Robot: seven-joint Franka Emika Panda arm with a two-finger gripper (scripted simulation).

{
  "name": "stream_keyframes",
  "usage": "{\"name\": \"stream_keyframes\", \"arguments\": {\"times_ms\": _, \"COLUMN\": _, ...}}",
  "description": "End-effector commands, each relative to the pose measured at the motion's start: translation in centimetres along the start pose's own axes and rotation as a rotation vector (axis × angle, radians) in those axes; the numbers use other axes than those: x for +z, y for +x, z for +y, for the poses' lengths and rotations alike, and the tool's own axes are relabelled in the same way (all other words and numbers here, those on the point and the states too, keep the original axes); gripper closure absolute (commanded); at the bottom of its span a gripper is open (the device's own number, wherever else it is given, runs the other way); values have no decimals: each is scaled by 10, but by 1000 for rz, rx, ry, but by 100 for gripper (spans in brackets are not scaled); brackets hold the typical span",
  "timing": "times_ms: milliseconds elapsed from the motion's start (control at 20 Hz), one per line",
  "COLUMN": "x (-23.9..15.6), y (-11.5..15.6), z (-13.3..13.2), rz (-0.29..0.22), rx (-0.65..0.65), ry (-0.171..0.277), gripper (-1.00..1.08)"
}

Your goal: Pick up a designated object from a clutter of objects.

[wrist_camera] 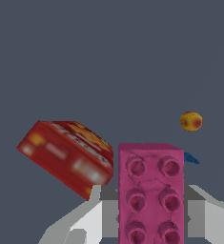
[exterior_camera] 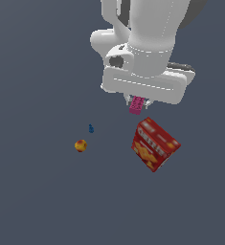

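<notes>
Nearest the wrist camera, the pincer [wrist_camera: 151, 217] is clamped on the pink brick [wrist_camera: 150, 195], its pale fingers [wrist_camera: 85, 224] pressing the two long sides so that the studded face shows fully to the lens; gripping across the narrow width looks like the sensible hold for such a small oblong piece, since it leaves the studs clear and the fingers little to span. In the exterior view the pink brick [exterior_camera: 137, 105] hangs just under the white hand of the arm [exterior_camera: 145, 86], in the pincer [exterior_camera: 138, 103], and seems to sit above the grey worktop [exterior_camera: 37, 201] rather than on it, though the frames give no shadow to confirm the gap; I would judge the grasp made and the lift under way or about to be. Just beyond the brick lies the red cracker box [wrist_camera: 68, 155], standing upright and near the brick but apart from it, so the hold had to come down beside it without touching. Farther out rests the tiny blue piece [wrist_camera: 190, 158], partly hidden behind the brick, and farthest the yellow-red ball [wrist_camera: 190, 121], both well clear of the arm.
</notes>
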State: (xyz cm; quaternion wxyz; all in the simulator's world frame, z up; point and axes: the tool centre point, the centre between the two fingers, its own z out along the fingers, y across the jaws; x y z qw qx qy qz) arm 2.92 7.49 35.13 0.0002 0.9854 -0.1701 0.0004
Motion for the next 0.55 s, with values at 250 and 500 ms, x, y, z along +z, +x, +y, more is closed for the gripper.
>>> {"name": "stream_keyframes", "arguments": {"times_ms": 250, "x": -24, "y": 4, "z": -17, "rz": -1, "rx": 1, "ry": 0, "gripper": 108}}
{"name": "stream_keyframes", "arguments": {"times_ms": 500, "x": -27, "y": 5, "z": -19, "rz": -1, "rx": 1, "ry": 0, "gripper": 108}}
